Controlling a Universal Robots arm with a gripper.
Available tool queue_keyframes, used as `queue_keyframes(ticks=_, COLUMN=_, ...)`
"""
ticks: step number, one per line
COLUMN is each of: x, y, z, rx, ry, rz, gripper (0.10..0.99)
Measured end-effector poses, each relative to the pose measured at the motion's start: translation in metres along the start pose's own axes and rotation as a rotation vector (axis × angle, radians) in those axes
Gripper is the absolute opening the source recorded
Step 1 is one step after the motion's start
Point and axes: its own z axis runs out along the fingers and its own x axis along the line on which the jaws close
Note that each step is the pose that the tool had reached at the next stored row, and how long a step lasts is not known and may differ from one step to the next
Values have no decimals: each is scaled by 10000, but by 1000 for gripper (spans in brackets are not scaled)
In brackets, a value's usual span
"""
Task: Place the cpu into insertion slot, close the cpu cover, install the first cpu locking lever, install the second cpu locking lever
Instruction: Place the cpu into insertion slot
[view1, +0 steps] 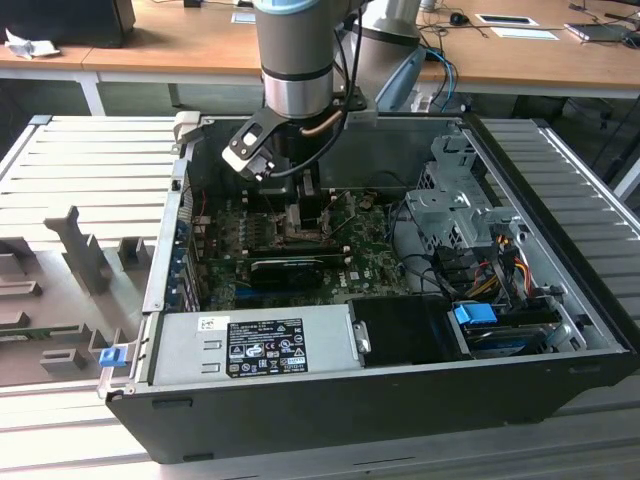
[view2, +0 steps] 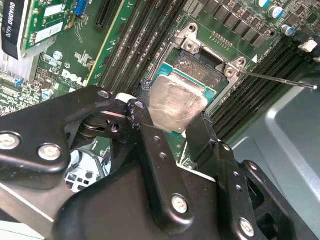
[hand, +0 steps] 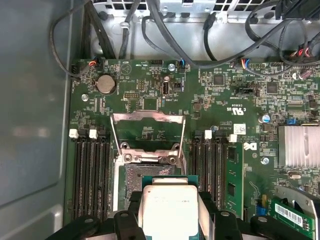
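The arm (view1: 295, 50) hangs vertical at the exterior view's upper centre, wrist pointing down. Its gripper (view2: 172, 114) has both black fingers (view2: 150, 135) clamped on the cpu (view2: 175, 100).

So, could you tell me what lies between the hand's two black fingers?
The hand grips the small silver-grey square cpu there, seen in both wrist views.
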Motion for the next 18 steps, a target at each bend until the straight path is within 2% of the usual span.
queue_keyframes(ticks=9, x=-1, y=-9, z=62, rx=0, ry=11, rz=-31, gripper=529)
queue_keyframes(ticks=18, x=-2, y=-12, z=90, rx=-1, ry=-2, rz=-32, gripper=529)
